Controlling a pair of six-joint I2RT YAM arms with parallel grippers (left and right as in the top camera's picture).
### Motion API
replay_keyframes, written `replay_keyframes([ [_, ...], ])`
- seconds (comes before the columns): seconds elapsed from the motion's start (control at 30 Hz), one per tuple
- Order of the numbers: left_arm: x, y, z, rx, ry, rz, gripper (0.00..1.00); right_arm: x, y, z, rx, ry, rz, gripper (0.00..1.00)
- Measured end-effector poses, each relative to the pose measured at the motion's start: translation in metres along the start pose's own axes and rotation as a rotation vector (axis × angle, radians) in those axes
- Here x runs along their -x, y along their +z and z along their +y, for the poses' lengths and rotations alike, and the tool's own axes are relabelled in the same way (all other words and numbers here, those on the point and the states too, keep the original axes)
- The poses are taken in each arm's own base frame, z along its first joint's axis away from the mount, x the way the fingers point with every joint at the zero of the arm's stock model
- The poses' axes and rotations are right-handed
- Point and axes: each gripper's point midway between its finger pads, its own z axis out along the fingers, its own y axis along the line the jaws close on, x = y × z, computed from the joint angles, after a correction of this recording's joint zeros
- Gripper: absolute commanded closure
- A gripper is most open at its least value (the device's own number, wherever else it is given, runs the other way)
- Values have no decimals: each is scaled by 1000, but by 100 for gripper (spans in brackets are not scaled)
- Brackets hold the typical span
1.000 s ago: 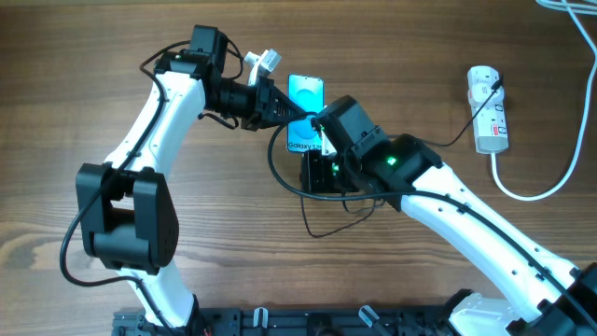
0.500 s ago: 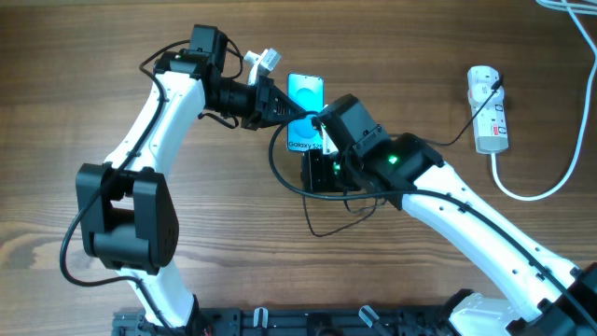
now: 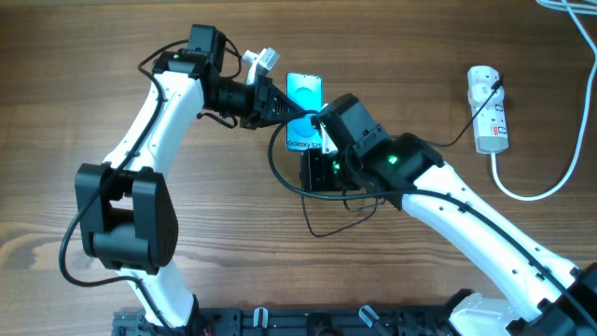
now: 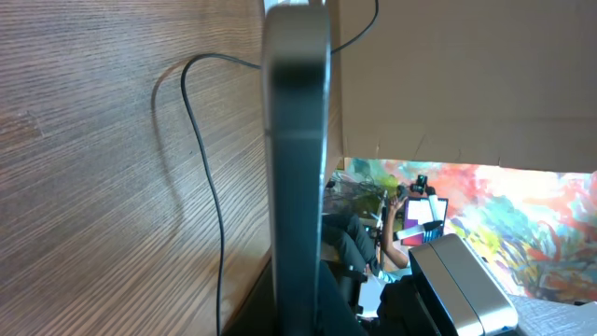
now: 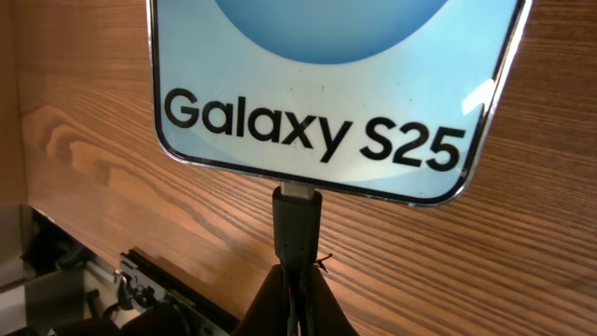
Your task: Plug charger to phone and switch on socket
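We see two arms with white shells and black joints. The left arm [image 3: 140,131] has a bulky black joint [image 3: 126,219] low down, with a thin black cable [image 3: 63,254] looping beside it. The right arm [image 3: 466,210] shows a small green light [image 3: 390,160] on its black wrist housing. The left gripper [image 3: 280,105] is black and tapered, and the right gripper [image 5: 297,285] has dark fingers.

At upper centre of the overhead frame, phone [image 3: 305,91]; far right, socket [image 3: 488,110]; against phone's lower edge, charger [image 5: 297,219] tip.
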Motion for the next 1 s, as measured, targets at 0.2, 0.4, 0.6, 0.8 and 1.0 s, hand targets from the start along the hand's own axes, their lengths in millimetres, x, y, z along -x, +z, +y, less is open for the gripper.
replay_keyframes([
  [0.2,0,0,0,1,0,0,96,0,0,0,2,2,1,96],
  [0.4,1,0,1,8,3,-3,96,2,-1,0,11,7,2,96],
  [0.6,1,-1,5,30,1,-5,96,4,-1,1,19,6,-7,96],
  [0.8,0,-3,7,36,-15,-5,96,5,-1,4,32,3,-10,96],
  [1.0,-1,-4,5,23,-15,-2,96,5,-1,5,38,2,-7,96],
])
